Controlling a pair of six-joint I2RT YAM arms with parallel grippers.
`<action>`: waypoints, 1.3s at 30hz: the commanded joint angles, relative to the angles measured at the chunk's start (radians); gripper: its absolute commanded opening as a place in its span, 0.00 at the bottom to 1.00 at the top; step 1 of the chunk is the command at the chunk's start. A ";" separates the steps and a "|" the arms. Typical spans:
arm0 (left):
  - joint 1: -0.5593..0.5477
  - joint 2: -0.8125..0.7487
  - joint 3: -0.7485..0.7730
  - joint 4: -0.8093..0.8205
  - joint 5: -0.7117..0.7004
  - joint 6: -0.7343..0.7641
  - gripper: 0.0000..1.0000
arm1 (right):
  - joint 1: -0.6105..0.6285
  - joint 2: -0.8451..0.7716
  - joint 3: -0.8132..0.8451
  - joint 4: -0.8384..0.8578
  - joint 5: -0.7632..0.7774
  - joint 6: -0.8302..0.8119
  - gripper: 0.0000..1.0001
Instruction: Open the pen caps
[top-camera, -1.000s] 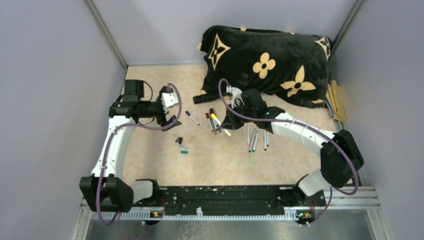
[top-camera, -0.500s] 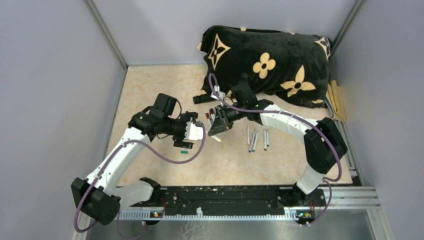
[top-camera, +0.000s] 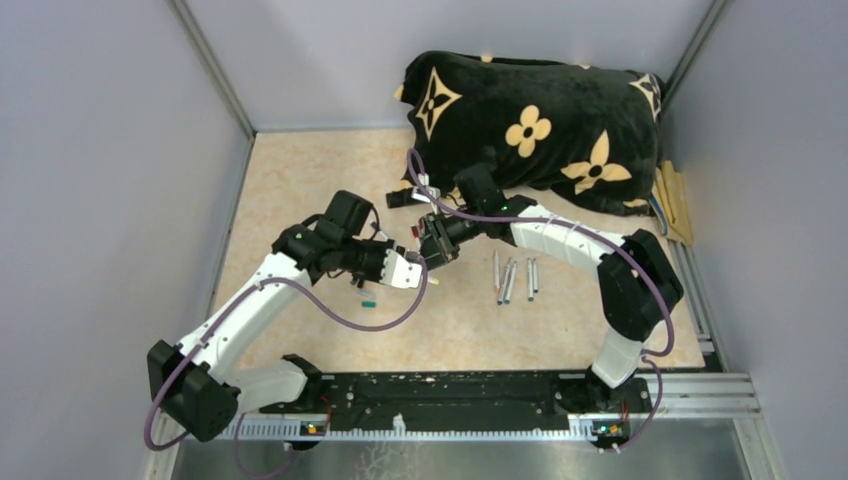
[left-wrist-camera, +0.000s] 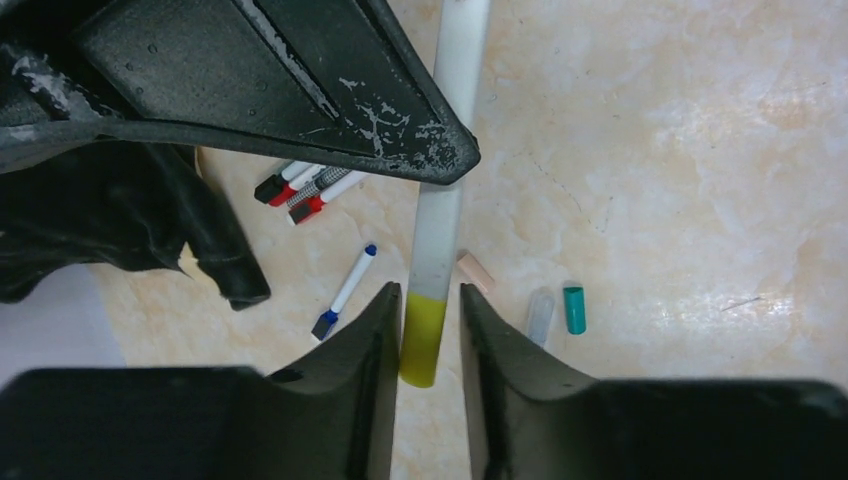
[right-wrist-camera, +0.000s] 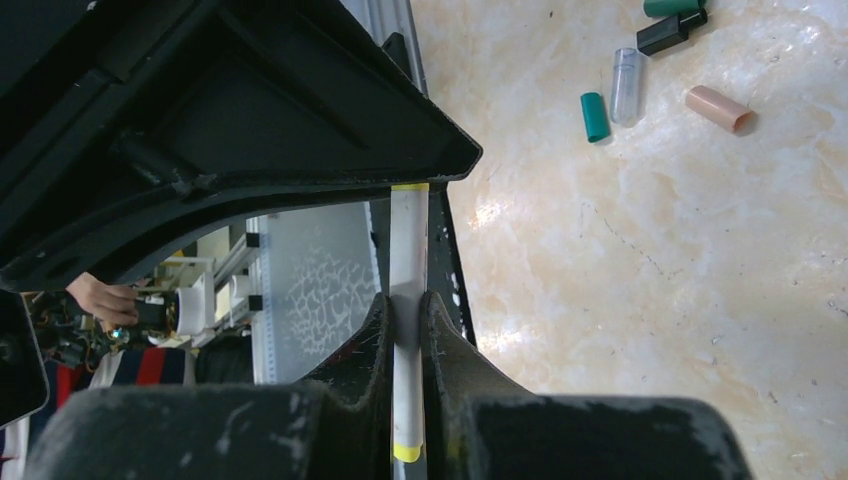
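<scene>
Even overhead light, soft shadows, glare on floor, near fingers (left-wrist-camera: 330, 390) blurred

No text or label can be read.

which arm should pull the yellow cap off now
Left. Its end effector already straddles the yellow cap, while the right end effector is clamped on the pen's white barrel, anchoring it.
</scene>
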 joint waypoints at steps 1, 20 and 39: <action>-0.012 -0.002 -0.029 0.026 -0.058 0.000 0.28 | 0.005 0.002 0.025 0.016 -0.024 -0.025 0.00; -0.026 -0.009 0.007 0.018 -0.054 -0.022 0.00 | 0.053 0.007 -0.101 0.365 -0.003 0.216 0.22; -0.023 0.038 -0.018 0.026 -0.245 0.013 0.00 | -0.002 -0.114 -0.198 0.206 0.086 0.131 0.00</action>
